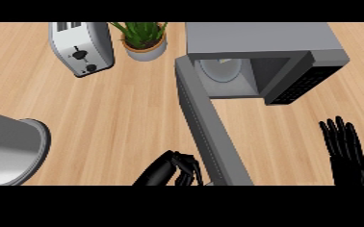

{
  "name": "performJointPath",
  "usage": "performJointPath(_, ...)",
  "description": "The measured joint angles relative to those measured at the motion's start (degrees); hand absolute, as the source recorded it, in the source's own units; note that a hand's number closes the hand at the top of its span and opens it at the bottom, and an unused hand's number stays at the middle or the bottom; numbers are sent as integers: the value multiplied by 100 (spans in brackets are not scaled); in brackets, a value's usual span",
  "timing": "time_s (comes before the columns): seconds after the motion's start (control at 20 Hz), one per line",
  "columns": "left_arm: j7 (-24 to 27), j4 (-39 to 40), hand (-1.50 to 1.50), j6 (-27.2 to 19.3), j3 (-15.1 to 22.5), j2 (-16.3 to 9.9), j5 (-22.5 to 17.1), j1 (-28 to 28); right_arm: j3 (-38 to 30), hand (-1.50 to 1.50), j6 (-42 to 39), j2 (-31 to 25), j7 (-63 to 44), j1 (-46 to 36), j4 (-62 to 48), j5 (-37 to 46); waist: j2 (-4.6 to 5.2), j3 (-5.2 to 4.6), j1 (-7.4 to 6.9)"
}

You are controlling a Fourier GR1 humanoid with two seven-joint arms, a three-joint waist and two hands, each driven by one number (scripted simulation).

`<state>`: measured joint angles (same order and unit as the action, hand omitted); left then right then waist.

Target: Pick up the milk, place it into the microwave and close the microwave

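At the near edge of the wooden worktop (121, 115), the left hand (174, 168) is showing with fingers curled, just beside the outer face of the open microwave door (210, 130); whether it is holding anything cannot be told. At the lower right, the right hand (344, 144) is resting with fingers straight and upright. A grey rounded object (21, 149) is sitting at the left edge. Farther back, the microwave (263, 57) is standing open, its turntable (220, 69) showing. The milk cannot be seen. At the back left, a toaster (82, 48) and a potted plant (144, 41) are standing.
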<state>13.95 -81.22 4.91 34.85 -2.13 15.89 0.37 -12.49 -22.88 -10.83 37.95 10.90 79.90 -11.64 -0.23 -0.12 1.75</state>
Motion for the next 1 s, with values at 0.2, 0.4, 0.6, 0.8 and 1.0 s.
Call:
performJointPath(0.2, -25, 776, 150, -695, 636, 122, -471, -779, -5, -150, -254, -91, -357, 344, 753, -347, 19, 0, 28)
performJointPath(0.4, -98, 1418, 150, -1448, 1267, 158, -1156, -1623, 7, -150, -417, -188, -668, 470, 1296, -620, 46, -5, 138)
performJointPath(0.6, -142, 1833, 150, -2045, 1708, 156, -1755, -2339, 28, -150, -549, -301, -929, 522, 1684, -837, 80, -8, 301)
performJointPath(0.8, -324, 2024, 150, -2503, 1950, 161, -2288, -2898, 59, -150, -623, -401, -1123, 492, 1949, -969, 121, -12, 515)
performJointPath(1.0, -280, 2113, 150, -2927, 1905, 172, -2749, -3288, 91, -150, -723, -518, -1260, 408, 2120, -1085, 183, -24, 733)
